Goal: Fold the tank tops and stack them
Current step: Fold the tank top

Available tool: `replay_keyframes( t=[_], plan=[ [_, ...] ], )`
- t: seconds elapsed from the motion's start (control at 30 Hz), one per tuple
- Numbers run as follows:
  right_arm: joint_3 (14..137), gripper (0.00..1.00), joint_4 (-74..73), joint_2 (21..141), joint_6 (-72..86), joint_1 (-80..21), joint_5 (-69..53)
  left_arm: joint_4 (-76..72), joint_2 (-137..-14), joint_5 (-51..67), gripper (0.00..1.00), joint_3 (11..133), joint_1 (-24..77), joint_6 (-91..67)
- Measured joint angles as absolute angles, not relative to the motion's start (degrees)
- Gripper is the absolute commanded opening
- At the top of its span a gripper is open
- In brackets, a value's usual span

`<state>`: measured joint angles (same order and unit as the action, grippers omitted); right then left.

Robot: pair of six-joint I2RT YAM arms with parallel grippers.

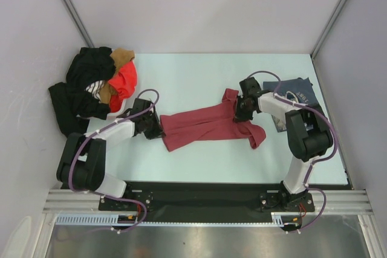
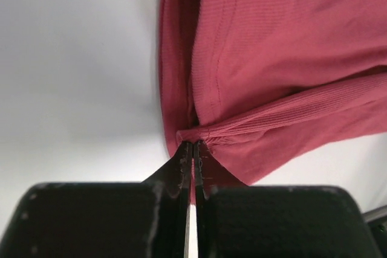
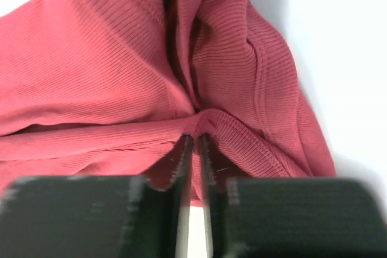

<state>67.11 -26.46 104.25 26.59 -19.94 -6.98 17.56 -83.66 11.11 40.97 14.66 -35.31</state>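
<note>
The maroon tank top (image 1: 205,125) lies across the middle of the pale table (image 1: 199,77), drawn out into a long, rumpled band that runs from the left arm to the right arm, slightly nearer the front edge on its left end. The left gripper (image 1: 154,126) sits at that left end; in the left wrist view its jaws are pressed together on a gathered bit of ribbed hem (image 2: 191,149), with the rest of the maroon tank top (image 2: 272,58) spreading away from them in folds. The right gripper (image 1: 242,110) is at the other end, where a strap sticks up toward the far edge and a loop of cloth hangs toward the front edge; the right wrist view shows its jaws nearly closed, pinching a raised fold of the same ribbed fabric (image 3: 195,143). The blue-grey tank top (image 1: 300,92) lies flat near the right edge, partly hidden under the right arm, pale lettering showing. In the far left corner sits a heap of black clothes (image 1: 87,83) with an orange-red garment (image 1: 125,83) and a tan piece (image 1: 124,55) on it.
</note>
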Motion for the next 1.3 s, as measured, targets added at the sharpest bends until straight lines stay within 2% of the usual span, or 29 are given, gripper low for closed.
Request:
replay_keyframes(
  t=[0.03,0.07,0.13,0.17,0.23,0.27,0.43,0.5,0.53,0.63,0.73,0.83,1.13,1.3],
  plan=[
    [67.11,0.20,-26.22,104.62,26.65,-19.94,-6.94,17.34,-84.20,10.68,0.06,41.17,14.63,-35.14],
    [67.11,0.30,-25.98,105.06,26.89,-19.92,-6.90,17.21,-84.75,10.41,0.14,41.43,14.59,-34.87],
    [67.09,0.36,-25.52,105.41,27.24,-19.90,-6.59,16.91,-85.36,9.58,0.21,41.74,14.55,-34.30],
    [66.96,0.41,-25.08,105.38,27.38,-19.90,-6.44,16.88,-85.36,9.19,0.32,41.74,14.55,-34.13],
    [66.32,0.43,-23.99,104.95,27.40,-19.88,-6.15,16.80,-85.17,7.99,0.41,41.74,14.50,-33.69],
    [65.82,0.46,-23.53,104.53,27.42,-19.88,-5.87,16.86,-84.82,7.11,0.51,41.71,14.48,-33.52],
    [63.20,0.57,-22.90,100.36,27.55,-19.81,-4.99,17.65,-78.70,3.11,0.71,41.67,14.33,-32.69],
    [61.98,0.63,-22.17,97.97,27.62,-19.77,-4.91,18.09,-75.07,2.39,0.91,41.63,14.28,-32.38],
    [61.25,0.64,-21.93,96.62,27.68,-19.77,-4.89,18.26,-73.17,2.09,0.97,41.36,14.28,-32.08],
    [58.54,0.64,-21.15,92.27,27.79,-19.88,-4.82,18.76,-67.37,2.13,0.97,39.70,14.22,-31.97],
    [55.55,0.54,-20.91,88.12,28.03,-20.34,-4.67,18.74,-61.54,3.81,0.87,36.07,14.44,-32.56],
    [51.88,0.54,-20.71,84.36,28.60,-20.99,-4.16,18.70,-57.98,5.69,0.86,31.51,15.94,-33.76],
    [40.77,0.68,-22.17,72.73,32.01,-21.39,-1.69,17.12,-58.81,9.43,0.89,23.81,21.87,-37.65],
    [36.23,0.69,-22.44,67.85,34.70,-21.26,-0.51,12.99,-63.11,9.74,0.87,24.25,21.91,-38.06]
  ],
)
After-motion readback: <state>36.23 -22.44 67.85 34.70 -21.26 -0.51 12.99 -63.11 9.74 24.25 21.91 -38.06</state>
